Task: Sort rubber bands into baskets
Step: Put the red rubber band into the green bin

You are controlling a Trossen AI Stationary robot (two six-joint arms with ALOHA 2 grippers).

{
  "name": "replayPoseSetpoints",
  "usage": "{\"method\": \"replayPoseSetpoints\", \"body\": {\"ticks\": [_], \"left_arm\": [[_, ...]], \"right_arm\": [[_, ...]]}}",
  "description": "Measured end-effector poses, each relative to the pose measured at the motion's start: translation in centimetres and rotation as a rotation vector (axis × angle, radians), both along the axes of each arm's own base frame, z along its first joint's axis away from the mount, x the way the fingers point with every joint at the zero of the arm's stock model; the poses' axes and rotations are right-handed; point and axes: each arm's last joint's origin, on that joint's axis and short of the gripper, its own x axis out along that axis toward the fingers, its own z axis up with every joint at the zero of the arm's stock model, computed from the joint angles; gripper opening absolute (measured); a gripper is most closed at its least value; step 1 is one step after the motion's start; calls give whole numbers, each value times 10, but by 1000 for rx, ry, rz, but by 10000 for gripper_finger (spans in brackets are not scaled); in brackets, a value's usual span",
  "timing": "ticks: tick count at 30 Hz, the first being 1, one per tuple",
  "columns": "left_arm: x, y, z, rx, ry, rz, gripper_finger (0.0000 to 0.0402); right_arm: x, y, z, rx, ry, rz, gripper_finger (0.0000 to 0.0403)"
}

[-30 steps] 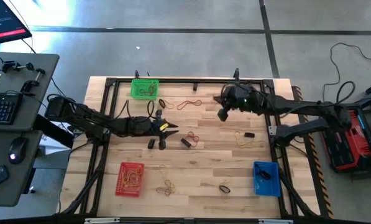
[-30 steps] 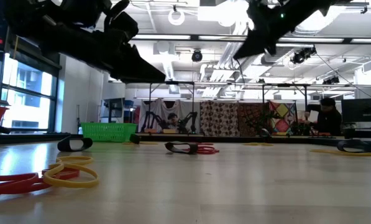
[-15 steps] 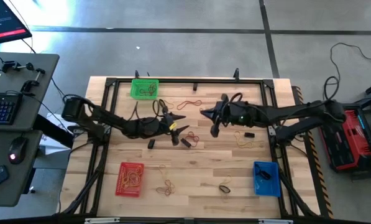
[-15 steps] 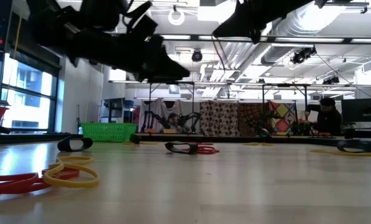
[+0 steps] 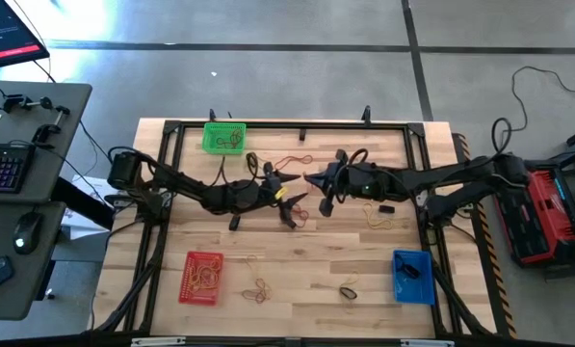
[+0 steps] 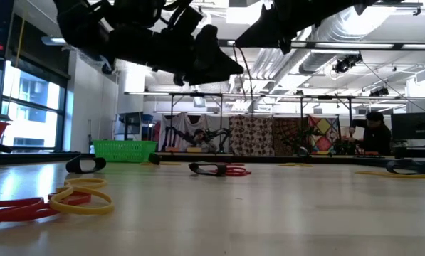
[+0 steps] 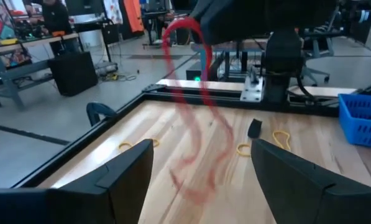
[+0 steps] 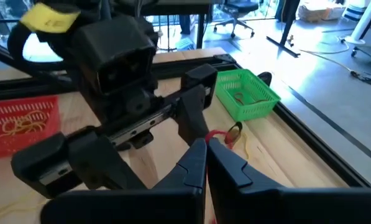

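Fingers meet mid-table (image 5: pixel 364 251); open workshop behind, person (image 6: pixel 374 131) seated.

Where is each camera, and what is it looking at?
High: overhead, straight down; both arms, wooden table.
Low: table height, across to the room; arms overhead.
Left wrist: past the open left gripper at a dangling red rubber band.
Right wrist: past the shut right gripper.
Shared: green mesh basket, high, low, right wrist.

bright even ceiling light; low view arms backlit to silhouettes; red rubber band (image 7: pixel 201 124) motion-blurred in left wrist view
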Motion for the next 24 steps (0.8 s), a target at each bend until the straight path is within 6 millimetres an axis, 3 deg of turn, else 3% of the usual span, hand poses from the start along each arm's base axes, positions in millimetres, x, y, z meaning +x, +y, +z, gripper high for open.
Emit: {"method": "replayPoseSetpoints", "body": {"ticks": [24], "left_arm": [[9,1,13,-31,-53,-35,256]], "right_arm": [[2,9,3,7,-37,56,0]]}}
